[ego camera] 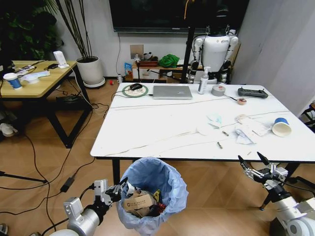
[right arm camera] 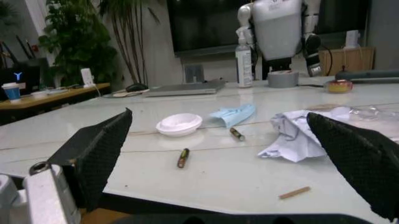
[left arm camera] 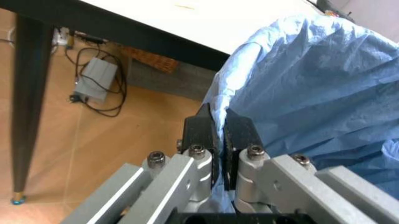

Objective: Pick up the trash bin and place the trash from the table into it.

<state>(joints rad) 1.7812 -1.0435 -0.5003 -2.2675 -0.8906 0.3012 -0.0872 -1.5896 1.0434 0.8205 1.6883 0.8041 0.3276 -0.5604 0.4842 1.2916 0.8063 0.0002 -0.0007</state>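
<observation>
The left tool (left arm camera: 217, 135) is clamped on the bag-lined rim of the trash bin (ego camera: 153, 183), which sits just below the near edge of the desk (ego camera: 147, 128); keep that pinch firm and level. The right tool (ego camera: 254, 163), fingers spread, waits at the edge near the crumpled papers (right arm camera: 298, 133), so approach them low

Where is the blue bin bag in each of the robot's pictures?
Head view: the trash bin with its blue bag stands bottom centre, before the table.
Left wrist view: the bag fills the right side, its rim pinched by the left end effector.
Right wrist view: not in it.
Shared landmark: the table's edge.
</observation>
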